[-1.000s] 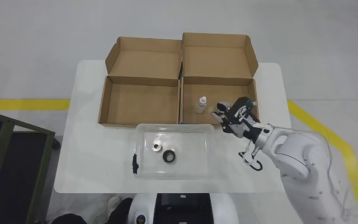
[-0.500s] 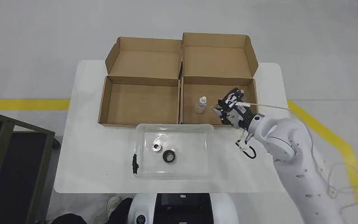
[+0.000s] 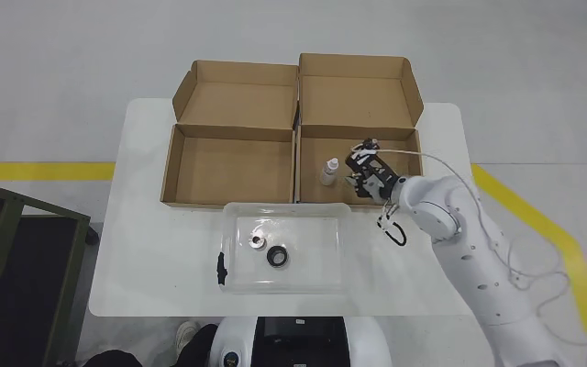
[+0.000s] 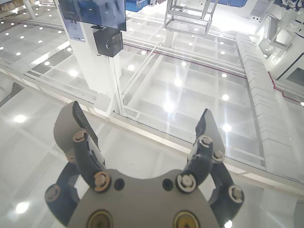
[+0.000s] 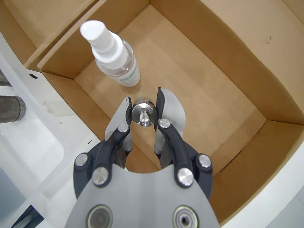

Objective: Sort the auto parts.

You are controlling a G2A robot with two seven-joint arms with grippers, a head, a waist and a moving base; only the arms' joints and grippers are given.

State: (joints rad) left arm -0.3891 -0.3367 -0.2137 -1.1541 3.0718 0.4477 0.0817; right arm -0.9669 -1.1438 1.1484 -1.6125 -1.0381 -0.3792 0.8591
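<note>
Over right cardboard box (image 3: 321, 147): right claw (image 5: 143, 105), nearly closed, pinching silver threaded part (image 5: 142, 116) near upright spray bottle (image 5: 114, 58).
Top view: clear tray (image 3: 240, 275) holds silver piece (image 3: 256, 242) and black ring (image 3: 278, 257).
Left claw (image 4: 142, 124): spread wide, empty.

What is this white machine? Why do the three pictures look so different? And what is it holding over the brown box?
It's a robot with two arms, working at a white table. One picture looks down from a camera above its arms. The other two come from small cameras on its wrists, so you see the jaws up close.

On the table are two open cardboard boxes, the left box and the right box, with a clear tray in front of them. In the tray lie a silver part and a black ring. A small spray bottle stands in the right box.

The right arm is over that box. Its jaws are shut on a shiny metal part, close to the bottle. The left arm's jaws are open and hold nothing; that camera faces the big room.
</note>
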